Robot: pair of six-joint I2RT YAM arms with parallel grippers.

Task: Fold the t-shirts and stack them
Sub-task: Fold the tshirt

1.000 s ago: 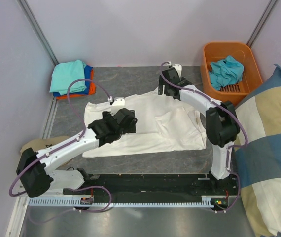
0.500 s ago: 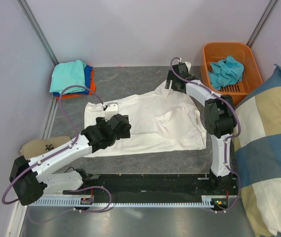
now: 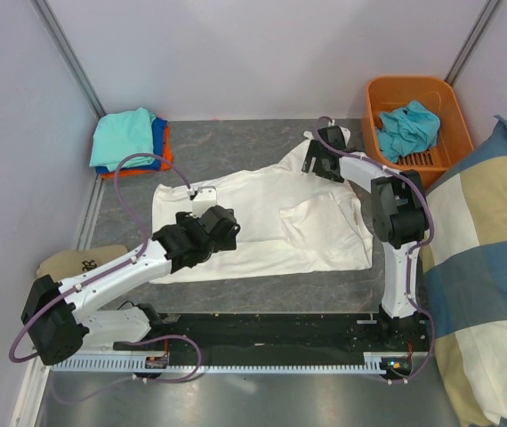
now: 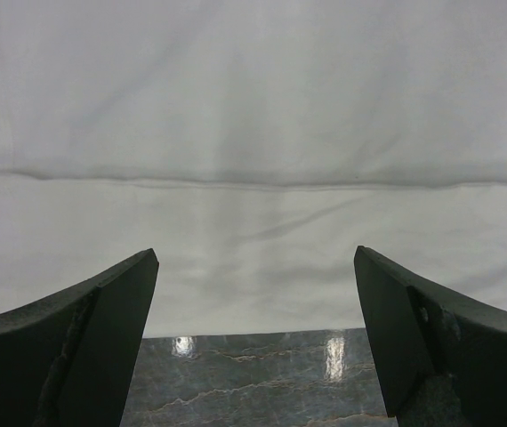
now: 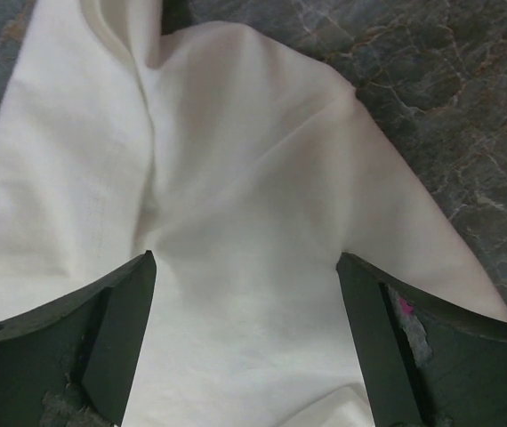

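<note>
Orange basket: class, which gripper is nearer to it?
Right. The right gripper is over the white t-shirt, just left of the orange basket; the left gripper is much farther left.

You operate in a lab test cell: plain partition walls (image 3: 236,53) on metal posts (image 3: 67,55) enclose the grey table (image 3: 236,142) beyond the left arm (image 3: 111,276) and right arm (image 3: 402,276), both bolted to a black rail (image 3: 271,331).

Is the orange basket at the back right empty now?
No, a crumpled teal shirt lies inside the orange basket.
</note>
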